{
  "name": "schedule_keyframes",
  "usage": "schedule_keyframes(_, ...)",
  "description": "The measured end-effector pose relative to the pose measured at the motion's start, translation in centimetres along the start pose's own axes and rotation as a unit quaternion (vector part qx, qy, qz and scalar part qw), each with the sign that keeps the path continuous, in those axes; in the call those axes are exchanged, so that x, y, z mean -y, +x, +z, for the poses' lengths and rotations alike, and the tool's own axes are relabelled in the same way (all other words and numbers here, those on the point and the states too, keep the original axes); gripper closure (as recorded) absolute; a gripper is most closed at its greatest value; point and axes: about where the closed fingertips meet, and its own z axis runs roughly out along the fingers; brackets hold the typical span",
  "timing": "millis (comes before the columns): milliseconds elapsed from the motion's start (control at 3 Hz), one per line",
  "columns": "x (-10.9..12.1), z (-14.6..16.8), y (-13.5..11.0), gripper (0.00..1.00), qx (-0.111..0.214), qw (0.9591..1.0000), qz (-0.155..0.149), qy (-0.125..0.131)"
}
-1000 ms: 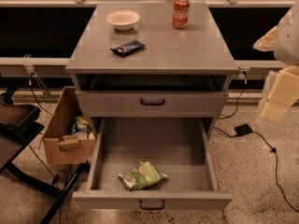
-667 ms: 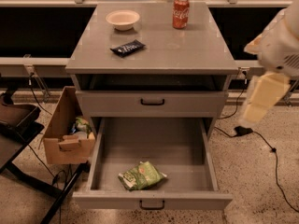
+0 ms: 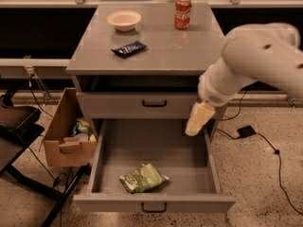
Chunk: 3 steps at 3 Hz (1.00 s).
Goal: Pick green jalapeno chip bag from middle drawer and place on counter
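The green jalapeno chip bag (image 3: pixel 143 178) lies crumpled on the floor of the open middle drawer (image 3: pixel 154 205), near its front and a little left of centre. My gripper (image 3: pixel 199 119) is the cream-coloured end of the white arm. It hangs over the drawer's right rear corner, above and to the right of the bag and well apart from it. The grey counter (image 3: pixel 165 56) tops the cabinet. The drawer above is closed.
On the counter stand a white bowl (image 3: pixel 124 20), a red soda can (image 3: pixel 182 13) and a dark-blue wrapper (image 3: pixel 129 48). A cardboard box (image 3: pixel 66 134) with items sits left of the drawer. A cable and adapter (image 3: pixel 246 131) lie on the floor at the right.
My arm has swung in from the right edge toward the left and down. The gripper now hangs over the open drawer's right rear corner. The bag has not moved.
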Motion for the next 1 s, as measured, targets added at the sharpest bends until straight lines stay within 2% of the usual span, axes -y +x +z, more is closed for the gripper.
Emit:
schedule_keyframes(333, 0.4, 5.3, -1.0, 0.0, 0.008, 0.9999, 0.007, -0.002)
schedule_keyframes(667, 0.0, 6.6, -1.3, 0.0, 0.011, 0.9999, 0.006, -0.009)
schedule_keyframes(1000, -2.9, 11.0, -2.2, 0.0, 0.017, 0.9987, -0.007, -0.048)
